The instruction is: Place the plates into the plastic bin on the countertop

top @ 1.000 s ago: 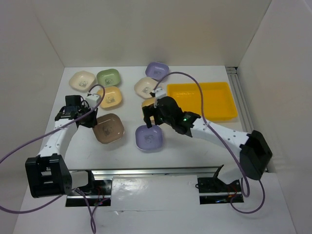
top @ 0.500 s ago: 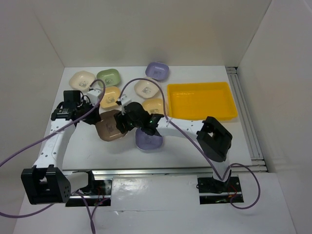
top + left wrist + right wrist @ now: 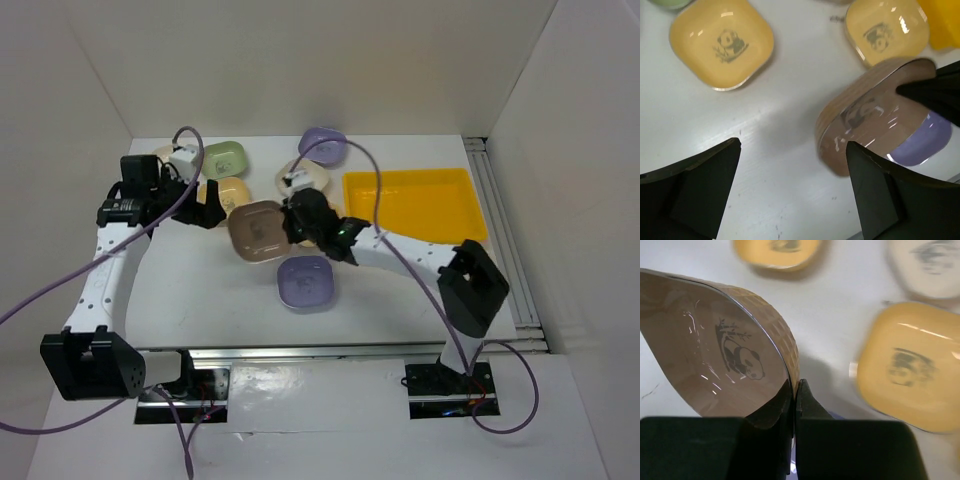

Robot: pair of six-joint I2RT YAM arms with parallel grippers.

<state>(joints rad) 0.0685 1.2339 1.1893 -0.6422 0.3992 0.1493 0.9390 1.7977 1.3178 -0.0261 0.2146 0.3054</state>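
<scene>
Right gripper (image 3: 795, 386) clamped on the rim of the brown rounded-square shallow dish (image 3: 258, 231). Dish is tilted, up off the white countertop (image 3: 200, 300), left of the bright-yellow plastic bin (image 3: 410, 205). Left gripper (image 3: 793, 145) jaws apart, holding nothing. Risk: thin edge pinch, so the dish could pivot or slip on the swing right and drop onto the lavender dish (image 3: 305, 283) just nearer.

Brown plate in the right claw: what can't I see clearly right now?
- Top external: the right claw grip, partly hidden by the brown plate.
- Left wrist: lavender plate, mostly behind the brown plate; plastic bin, cut by the edge.
- Right wrist: cream plate, blurred.
</scene>
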